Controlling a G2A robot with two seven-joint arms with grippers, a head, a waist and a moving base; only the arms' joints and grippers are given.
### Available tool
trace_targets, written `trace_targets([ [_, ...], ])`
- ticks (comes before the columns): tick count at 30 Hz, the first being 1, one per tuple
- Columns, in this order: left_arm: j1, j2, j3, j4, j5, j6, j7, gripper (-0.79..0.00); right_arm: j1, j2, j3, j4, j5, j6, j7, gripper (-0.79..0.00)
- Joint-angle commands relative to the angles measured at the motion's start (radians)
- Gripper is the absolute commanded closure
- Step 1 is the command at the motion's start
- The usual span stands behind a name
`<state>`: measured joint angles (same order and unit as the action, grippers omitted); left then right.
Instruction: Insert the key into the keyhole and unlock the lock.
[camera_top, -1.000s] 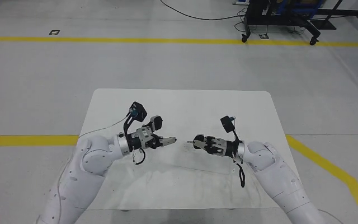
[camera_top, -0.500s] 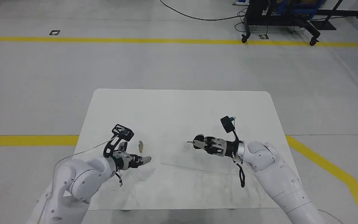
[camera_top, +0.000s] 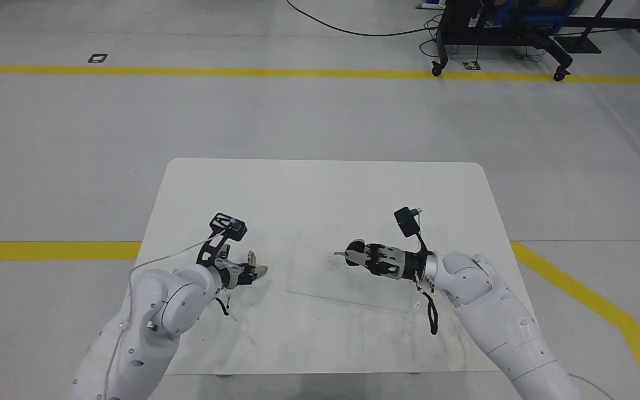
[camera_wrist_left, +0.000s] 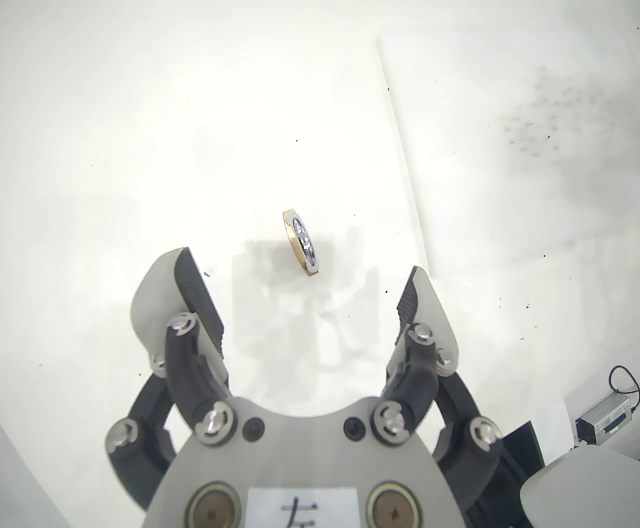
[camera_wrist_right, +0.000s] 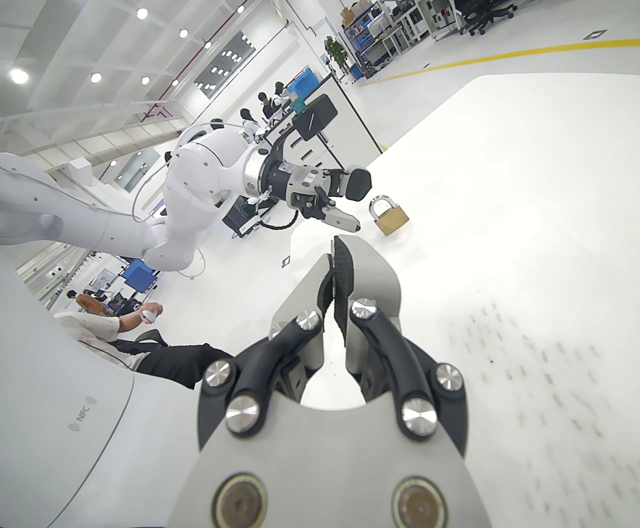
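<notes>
Here, bench (camera_top: 330, 195): a white top with rounded corners. It carries the lock and a thin sheet, and both arms come in over its near edge.
Lock (camera_wrist_left: 301, 243): a brass padlock with a silver shackle, resting on the bench in its left half, about midway between the far and near edges. The left wrist view shows it edge-on from above. The right wrist view shows it tilted, with the shackle uppermost.
Left tool (camera_wrist_left: 298, 264): its 2 fingers (camera_wrist_left: 200, 295) are spread wide and hold nothing. It sits low over the bench, with the lock just beyond the fingertips and in line with the gap. Neither pad touches the lock.
Right tool (camera_wrist_right: 335, 250): its 2 ribbed pads are pressed together at the tips. It is held above the middle of the bench, slightly toward the right edge, well apart from the lock, with its tip pointing toward the left edge.
Key (camera_top: 338, 257): a thin pale sliver jutting from the tip of the right tool toward the lock, pinched between the pads. It is too small to make out its shape.
Sheet (camera_wrist_left: 500, 210): pale and flat on the bench, with dark specks. 1 straight edge passes near the lock, on the side toward the right edge, and the lock itself rests on the bare bench.
</notes>
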<state>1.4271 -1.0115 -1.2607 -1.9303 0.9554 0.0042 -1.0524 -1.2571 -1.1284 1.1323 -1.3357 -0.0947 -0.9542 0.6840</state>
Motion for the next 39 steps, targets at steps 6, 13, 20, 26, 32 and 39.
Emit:
trace_targets([
  [6,-0.05,-0.01,0.049,0.041,0.011,0.02,-0.018,-0.456,0.0,0.0,0.0,0.0,0.0,0.0,0.0,0.0],
  [13,-0.074,-0.017,0.063,0.066,0.001,0.039,-0.013,-0.332,0.0,0.0,0.0,0.0,0.0,0.0,0.0,0.0],
  [20,-0.094,-0.023,0.077,0.084,0.002,0.057,-0.012,-0.209,0.0,0.0,0.0,0.0,0.0,0.0,0.0,0.0],
  [26,-0.099,-0.025,0.084,0.085,0.016,0.07,-0.025,-0.092,0.0,0.0,0.0,0.0,0.0,0.0,0.0,0.0],
  [32,-0.09,-0.026,0.086,0.081,0.042,0.086,-0.044,0.0,0.0,0.0,0.0,0.0,0.0,0.0,0.0,0.0],
  [39,-0.058,-0.024,0.067,0.054,0.049,0.099,-0.049,0.0,0.0,0.0,0.0,0.0,0.0,0.0,0.0,0.0],
])
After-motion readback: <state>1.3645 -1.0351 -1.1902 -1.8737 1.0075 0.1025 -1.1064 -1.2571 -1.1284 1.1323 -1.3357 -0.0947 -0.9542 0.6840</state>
